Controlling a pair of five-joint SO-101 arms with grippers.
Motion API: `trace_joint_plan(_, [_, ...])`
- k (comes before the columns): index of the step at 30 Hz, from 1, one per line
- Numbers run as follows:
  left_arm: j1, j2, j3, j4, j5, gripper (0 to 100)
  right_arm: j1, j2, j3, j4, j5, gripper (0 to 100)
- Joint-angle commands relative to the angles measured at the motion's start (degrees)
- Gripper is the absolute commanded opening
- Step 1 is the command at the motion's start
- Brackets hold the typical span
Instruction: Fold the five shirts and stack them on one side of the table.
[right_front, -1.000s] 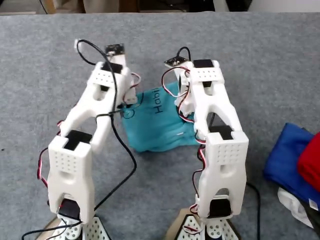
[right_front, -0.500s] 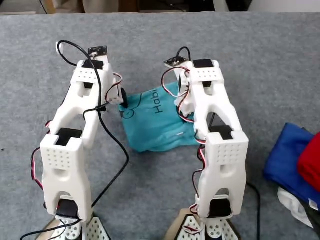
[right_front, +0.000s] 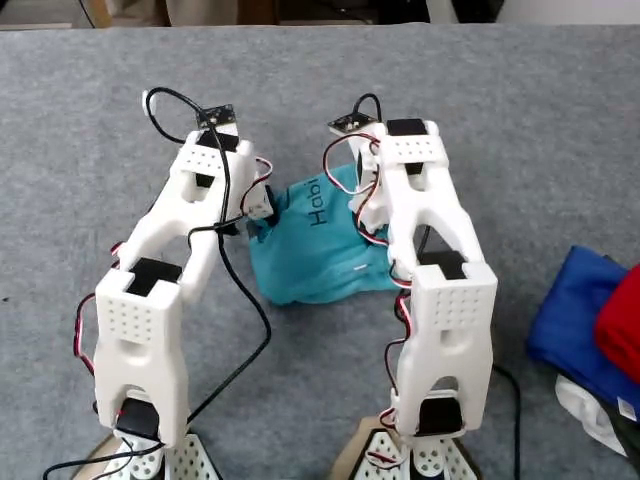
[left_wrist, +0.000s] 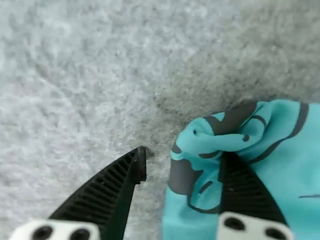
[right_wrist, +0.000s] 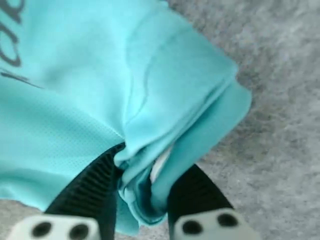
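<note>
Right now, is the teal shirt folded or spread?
Folded over: teal shirt shows stacked layers in the right gripper, a crumpled corner at the left gripper.

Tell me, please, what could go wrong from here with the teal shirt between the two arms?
The left pincer stands open around a bunched corner of the teal shirt; closing there may grab a wad, leaving a crooked fold.
The right pincer is shut on several layers at the shirt's edge; a pull might drag the whole shirt or let a layer slip out.
</note>
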Motion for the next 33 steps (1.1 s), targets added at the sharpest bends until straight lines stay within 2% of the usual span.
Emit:
trace_joint_plan(1, [-0.53,0.22,-1.14,-1.05,3.87,10,-0.13,0.75,-0.04,-0.79,-0.53,0.5])
trace_joint_plan(3, [-0.53,0.22,-1.14,-1.67,6.33,1,-0.13,0.66,0.04,-0.79,-0.53,0.5])
trace_joint_plan(10, [-0.88,-0.31,-2.90,-1.85,10.99,2,0.40,-0.84,-0.31,0.26,-0.18,0.5])
trace_joint_plan(15, [-0.35,-0.31,-11.43,3.69,12.31,2,3.03,-11.47,-0.04,1.85,0.00,0.5])
trace_joint_plan(20, [3.25,-0.31,-22.77,10.64,13.36,2,4.79,-19.91,-0.48,7.74,1.41,0.5])
trace_joint_plan(27, [11.87,-0.31,-38.77,16.70,13.36,2,15.08,-32.57,-0.48,11.87,1.67,0.5])
trace_joint_plan(33, [21.10,0.22,-52.04,16.97,13.19,2,27.74,-41.89,-0.13,18.02,6.59,0.5])
